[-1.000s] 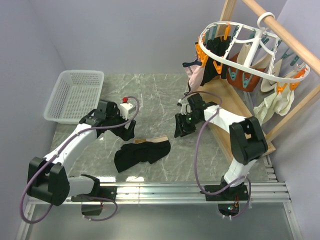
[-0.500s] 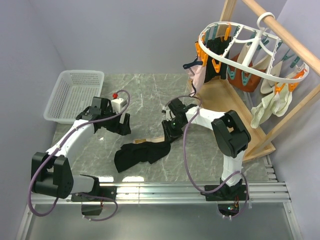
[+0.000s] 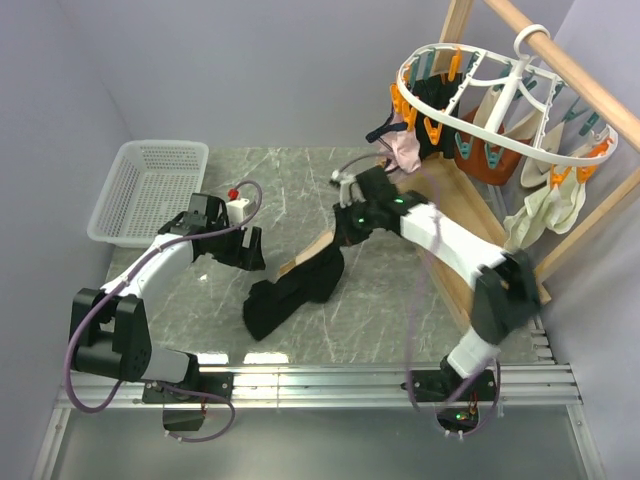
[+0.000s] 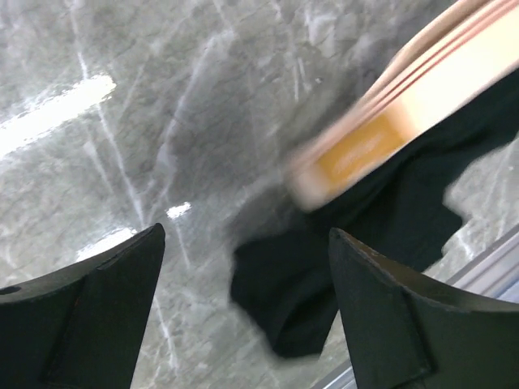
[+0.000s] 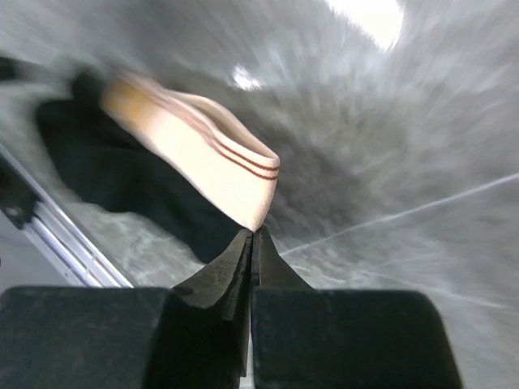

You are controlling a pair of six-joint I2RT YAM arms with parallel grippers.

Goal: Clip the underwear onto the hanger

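There — underwear (image 3: 292, 293) in right gripper (image 5: 252, 236).

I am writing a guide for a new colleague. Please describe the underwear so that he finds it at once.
Look at the grey marble table. Near its middle is a black garment, the underwear, with one end pinched in the right gripper. Its tan waistband with thin red stripes sets it apart from the pink garment and the cream garment on the hanger.

Overhead; wrist cameras seemingly share underwear (image 4: 349, 243).
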